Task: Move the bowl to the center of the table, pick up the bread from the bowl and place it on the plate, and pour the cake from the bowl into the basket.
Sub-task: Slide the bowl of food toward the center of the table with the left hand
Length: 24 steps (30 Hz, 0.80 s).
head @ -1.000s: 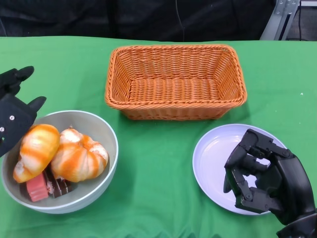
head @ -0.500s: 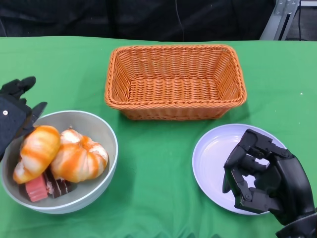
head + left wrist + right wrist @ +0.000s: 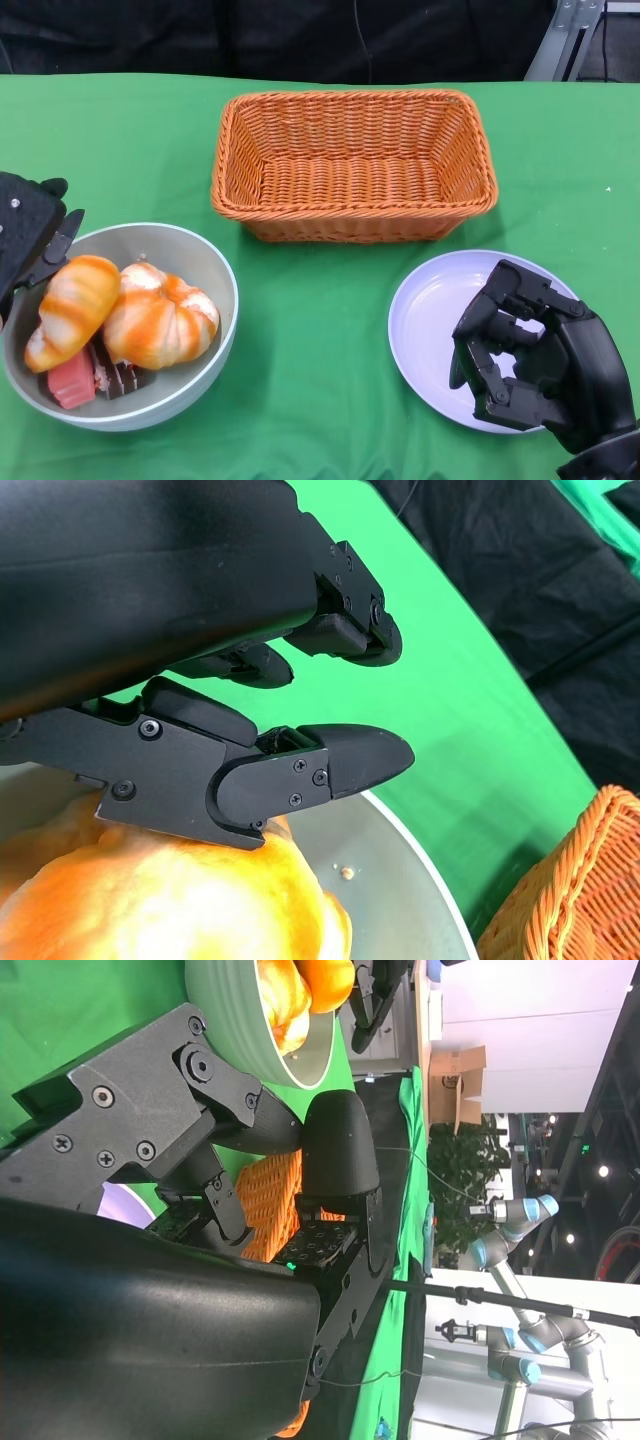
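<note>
Our left hand (image 3: pixel 25 240) has dropped to the bowl's (image 3: pixel 215 270) rim, fingers apart; our right hand (image 3: pixel 535 360) curls empty over the plate (image 3: pixel 425 300).

bowls: one grey bowl (image 3: pixel 205 262)
bread rolls: two, orange-and-white striped, in the bowl (image 3: pixel 72 308) (image 3: pixel 160 315)
cake pieces: two, one pink (image 3: pixel 70 385), one dark chocolate (image 3: pixel 122 378)
baskets: one wicker basket (image 3: pixel 354 165)
plates: one pale plate (image 3: pixel 430 310)
hands: two, left hand (image 3: pixel 25 235), right hand (image 3: pixel 535 360)
</note>
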Motion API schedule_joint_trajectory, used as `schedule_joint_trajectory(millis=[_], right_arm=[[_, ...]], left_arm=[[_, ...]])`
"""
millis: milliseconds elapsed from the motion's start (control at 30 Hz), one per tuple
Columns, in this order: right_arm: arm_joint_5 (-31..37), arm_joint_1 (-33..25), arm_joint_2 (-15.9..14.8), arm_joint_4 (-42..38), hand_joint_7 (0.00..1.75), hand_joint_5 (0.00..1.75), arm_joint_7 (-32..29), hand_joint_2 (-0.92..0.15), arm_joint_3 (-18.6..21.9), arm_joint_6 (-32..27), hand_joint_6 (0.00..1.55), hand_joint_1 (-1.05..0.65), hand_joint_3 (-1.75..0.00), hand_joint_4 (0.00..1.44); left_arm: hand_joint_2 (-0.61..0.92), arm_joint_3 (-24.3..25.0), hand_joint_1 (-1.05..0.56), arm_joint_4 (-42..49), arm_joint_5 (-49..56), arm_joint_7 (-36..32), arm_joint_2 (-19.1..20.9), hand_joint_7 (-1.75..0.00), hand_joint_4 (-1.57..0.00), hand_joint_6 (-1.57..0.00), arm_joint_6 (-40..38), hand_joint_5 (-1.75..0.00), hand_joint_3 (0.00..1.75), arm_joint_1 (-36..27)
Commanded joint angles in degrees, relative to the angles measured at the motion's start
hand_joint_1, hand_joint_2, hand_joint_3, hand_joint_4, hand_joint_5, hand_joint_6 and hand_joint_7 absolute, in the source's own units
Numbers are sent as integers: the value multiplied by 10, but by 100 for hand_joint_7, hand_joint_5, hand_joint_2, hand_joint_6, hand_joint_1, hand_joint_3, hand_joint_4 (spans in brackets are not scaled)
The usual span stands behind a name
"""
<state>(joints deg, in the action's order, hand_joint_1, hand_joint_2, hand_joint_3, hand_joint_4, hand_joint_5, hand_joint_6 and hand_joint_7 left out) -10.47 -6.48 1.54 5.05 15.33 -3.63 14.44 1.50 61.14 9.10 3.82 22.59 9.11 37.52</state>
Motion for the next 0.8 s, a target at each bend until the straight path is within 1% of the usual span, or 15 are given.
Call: schedule_joint_trajectory(millis=[33,233,367,467,633,800], right_arm=[[-2,-2,-5,4,144,172,0,-55,2,1,68,-13,-115,77],[-2,-2,-5,4,144,172,-1,-55,2,1,68,-13,-114,77],[-2,1,-4,-2,144,172,-1,-55,3,7,68,-13,-114,78],[-3,1,-4,-4,145,173,1,-55,3,8,68,-13,-114,78],[-1,1,-4,-4,144,172,0,-55,3,10,68,-13,-114,78],[-1,1,-4,-4,144,173,0,-55,3,10,68,-13,-114,77]], left_arm=[[92,-8,-66,-6,1,20,3,-1,-42,-40,-27,-1,66,3],[92,-12,-67,-16,-2,24,4,-1,-42,-40,-41,-1,65,0],[92,-25,-65,-68,-2,59,0,0,-36,-34,-88,0,67,-14],[92,-26,-65,-91,-5,69,-1,0,-33,-31,-108,0,68,-22],[92,-27,-65,-128,-8,68,-6,0,-34,-29,-141,0,67,-34],[92,-28,-65,-143,-9,68,-5,0,-34,-29,-152,0,66,-39]])
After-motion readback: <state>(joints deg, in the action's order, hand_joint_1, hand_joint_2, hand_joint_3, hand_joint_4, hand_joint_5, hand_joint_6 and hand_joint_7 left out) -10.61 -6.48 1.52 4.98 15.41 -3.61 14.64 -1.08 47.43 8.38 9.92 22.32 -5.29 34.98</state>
